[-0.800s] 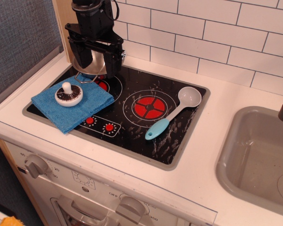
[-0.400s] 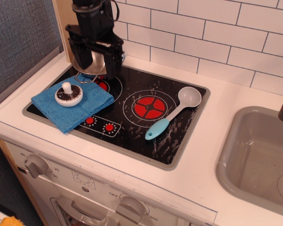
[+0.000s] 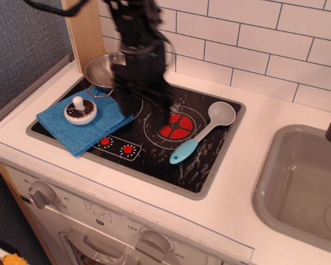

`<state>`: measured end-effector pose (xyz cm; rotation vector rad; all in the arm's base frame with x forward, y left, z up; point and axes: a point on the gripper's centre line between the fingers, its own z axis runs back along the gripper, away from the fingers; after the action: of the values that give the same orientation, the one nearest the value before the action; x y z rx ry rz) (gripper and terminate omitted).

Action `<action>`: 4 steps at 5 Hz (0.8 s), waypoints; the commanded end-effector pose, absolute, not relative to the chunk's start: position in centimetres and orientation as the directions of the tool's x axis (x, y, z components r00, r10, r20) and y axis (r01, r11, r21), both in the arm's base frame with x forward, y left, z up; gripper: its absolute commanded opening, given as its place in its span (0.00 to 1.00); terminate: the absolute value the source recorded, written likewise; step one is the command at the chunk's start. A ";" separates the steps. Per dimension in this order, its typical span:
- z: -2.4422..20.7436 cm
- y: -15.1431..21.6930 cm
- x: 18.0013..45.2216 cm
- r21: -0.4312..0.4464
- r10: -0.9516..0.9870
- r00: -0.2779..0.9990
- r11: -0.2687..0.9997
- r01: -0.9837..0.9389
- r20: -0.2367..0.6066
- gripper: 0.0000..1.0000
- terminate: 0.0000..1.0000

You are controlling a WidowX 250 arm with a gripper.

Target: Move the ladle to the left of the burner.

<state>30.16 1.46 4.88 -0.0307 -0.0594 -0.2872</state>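
Note:
The ladle (image 3: pixel 202 133) lies on the black stovetop just right of the burner (image 3: pixel 176 128), its pale bowl at the back right and its light blue handle pointing to the front left. The burner is a red four-part disc in white rings, and its left edge is partly hidden by a finger. My gripper (image 3: pixel 144 109) hangs open and empty over the stovetop, just left of the burner and well left of the ladle. It is motion-blurred.
A blue cloth (image 3: pixel 83 124) with a white knobbed mushroom piece (image 3: pixel 80 110) lies on the stove's left side. A silver pot (image 3: pixel 101 67) stands at the back left. Two red control dots (image 3: pixel 117 146) sit at the front. A grey sink (image 3: pixel 298 182) is at the right.
My gripper has swung right and forward from over the silver pot to above the stovetop beside the burner. The pot is now mostly uncovered. The ladle has not moved.

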 end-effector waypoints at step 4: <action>1.2 -2.4 30.6 -0.031 -0.276 0.961 0.961 0.275 -0.011 1.00 0.00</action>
<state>30.66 -2.85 0.73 -0.0307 0.0331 -0.2874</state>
